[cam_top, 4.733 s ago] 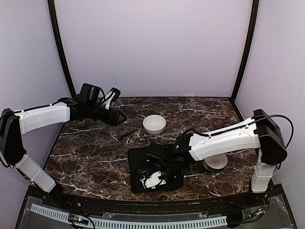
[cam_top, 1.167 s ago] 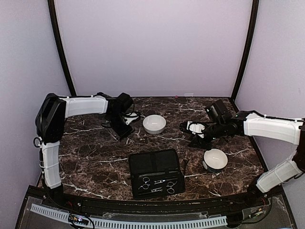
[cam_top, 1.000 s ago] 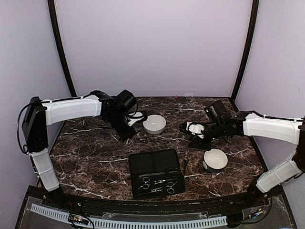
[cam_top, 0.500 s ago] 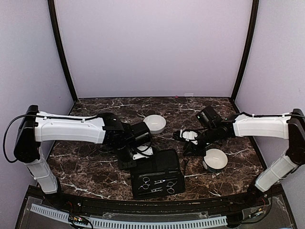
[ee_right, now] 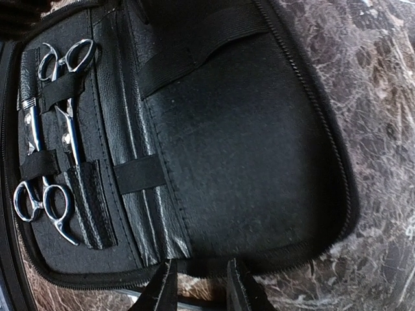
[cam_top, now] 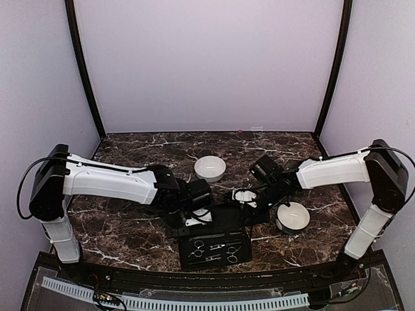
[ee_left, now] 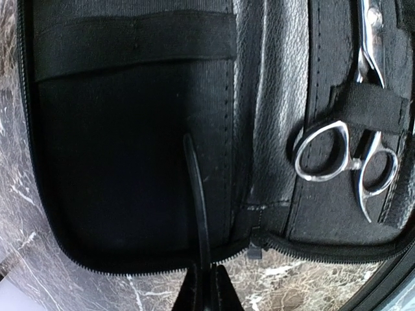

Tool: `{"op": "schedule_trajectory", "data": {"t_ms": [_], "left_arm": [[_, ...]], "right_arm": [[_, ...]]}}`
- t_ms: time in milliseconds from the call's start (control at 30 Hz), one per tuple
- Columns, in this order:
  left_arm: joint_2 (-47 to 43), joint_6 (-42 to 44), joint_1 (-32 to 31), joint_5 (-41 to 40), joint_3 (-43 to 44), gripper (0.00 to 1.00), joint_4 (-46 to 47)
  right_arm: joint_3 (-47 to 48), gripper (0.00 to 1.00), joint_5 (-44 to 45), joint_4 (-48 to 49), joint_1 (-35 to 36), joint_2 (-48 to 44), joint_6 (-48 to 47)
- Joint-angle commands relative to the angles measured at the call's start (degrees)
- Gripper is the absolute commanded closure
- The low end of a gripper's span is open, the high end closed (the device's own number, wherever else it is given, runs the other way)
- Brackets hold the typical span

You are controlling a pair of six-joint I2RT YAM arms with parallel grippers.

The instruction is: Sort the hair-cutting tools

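Note:
The black case (cam_top: 214, 228) lies open near the front edge. Two pairs of silver scissors (ee_right: 65, 97) (ee_right: 40, 194) sit strapped in its near half. One pair's ring handles (ee_left: 321, 152) show in the left wrist view. My left gripper (ee_left: 207, 280) (cam_top: 180, 223) is at the case's left edge, shut on a slim black stick (ee_left: 196, 194). The stick reaches out over the case's plain felt half. My right gripper (ee_right: 202, 285) (cam_top: 249, 212) hovers over the case's right edge, open, with nothing between its fingers.
One white bowl (cam_top: 210, 168) stands behind the case at mid-table. A second white bowl (cam_top: 293, 216) sits just right of the right gripper. The marble table (cam_top: 130, 227) shows on both sides of the case. Purple walls close in the back and sides.
My left arm swung from the back left, past the far bowl, down to the case's left edge, its gripper now shut. My right gripper moved right and back to the case's right edge.

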Motion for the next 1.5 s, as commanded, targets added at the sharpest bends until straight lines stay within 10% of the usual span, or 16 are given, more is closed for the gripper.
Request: {"op": "schedule_trajectory", "data": {"t_ms": [0, 1467], "left_arm": [[1.0, 1.23, -0.31, 1.04, -0.54, 1.0, 2.9], [7.27, 8.3, -0.26, 7.98, 5.97, 0.89, 16.07]], "right_arm": [[2.3, 0.74, 0.92, 0.16, 1.33, 2.36, 1.25], [2.79, 0.74, 4.01, -1.07, 1.7, 5.18, 0.55]]}}
